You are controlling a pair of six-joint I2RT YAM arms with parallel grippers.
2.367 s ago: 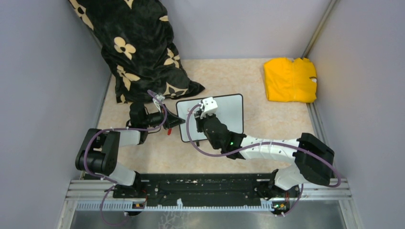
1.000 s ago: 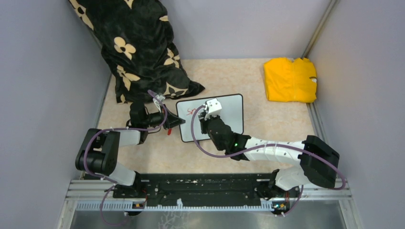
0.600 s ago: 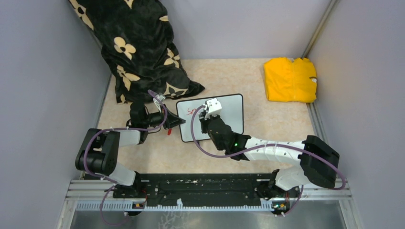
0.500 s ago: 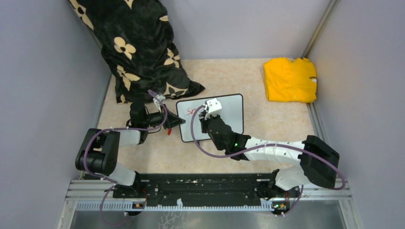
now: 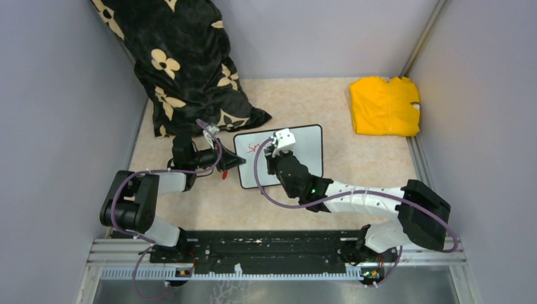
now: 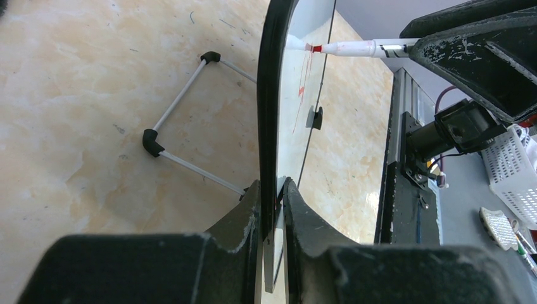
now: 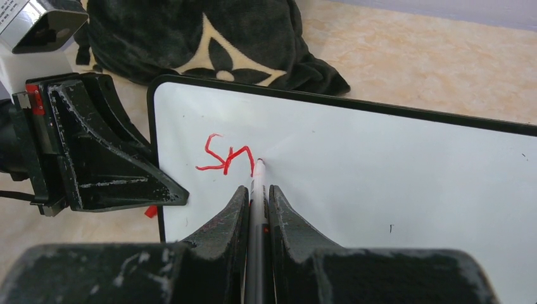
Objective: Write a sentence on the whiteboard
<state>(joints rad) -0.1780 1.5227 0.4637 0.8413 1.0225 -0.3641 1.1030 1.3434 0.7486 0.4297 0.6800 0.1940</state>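
The whiteboard [image 5: 304,149] stands mid-table, white with a thin black frame; it also shows in the right wrist view [image 7: 380,171] and edge-on in the left wrist view [image 6: 271,95]. My left gripper [image 6: 273,190] is shut on its left edge, seen in the top view [image 5: 231,161]. My right gripper [image 7: 256,190] is shut on a marker [image 7: 258,183] whose tip touches the board. The sentence [image 7: 225,157] is a few red strokes, roughly "sm", at the board's upper left. The marker [image 6: 354,48] also shows touching the board in the left wrist view.
A black blanket with cream flowers [image 5: 183,63] lies at the back left, close behind the board. A yellow folded cloth [image 5: 385,106] lies at the back right. The board's wire stand with black feet [image 6: 183,126] rests on the table behind it. Grey walls enclose the table.
My right gripper has moved rightward along the board with the marker, and red strokes have appeared at the board's upper left. The left arm and board have not moved.
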